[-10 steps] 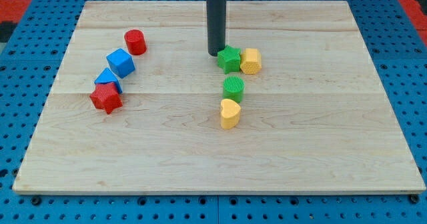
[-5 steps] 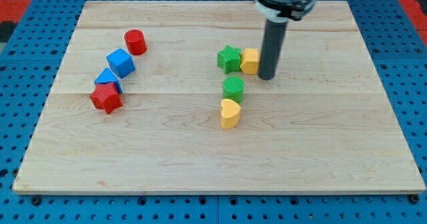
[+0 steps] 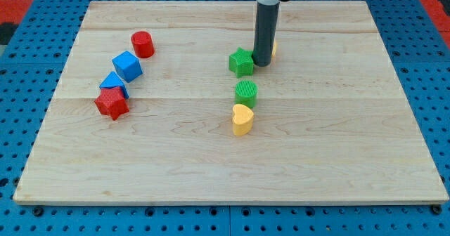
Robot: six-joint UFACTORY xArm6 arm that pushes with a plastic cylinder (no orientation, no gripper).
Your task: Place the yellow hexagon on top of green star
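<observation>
- The rod comes down from the view's top, and my tip [image 3: 261, 64] rests on the desk [image 3: 337, 159] just to the right of the green star [image 3: 240, 62], touching it or nearly so.
- There is no pincer on this arm, only the straight dark rod, so there is nothing to see spread or pressed together.
- The yellow hexagon [image 3: 274, 50] is almost wholly hidden behind the rod; only a thin yellow sliver shows at the rod's right edge, so it seems to sit just behind and to the right of the tip, though its exact place cannot be made out.
- The yellow hexagon is beside the green star on the desk, not on top of it.
- Below the star stands a green cylinder [image 3: 246, 94], and just below that a yellow heart [image 3: 242, 119], the two close to touching.
- On the view's left, well apart from the tip, a red cylinder [image 3: 143, 44] sits nearest the top.
- Below it lies a blue cube [image 3: 127, 66], then a second blue block [image 3: 112, 83] of unclear shape, partly covered by a red star [image 3: 112, 103] that presses against it.
- The desk is a pale wooden board lying on a blue pegboard [image 3: 28, 123].
</observation>
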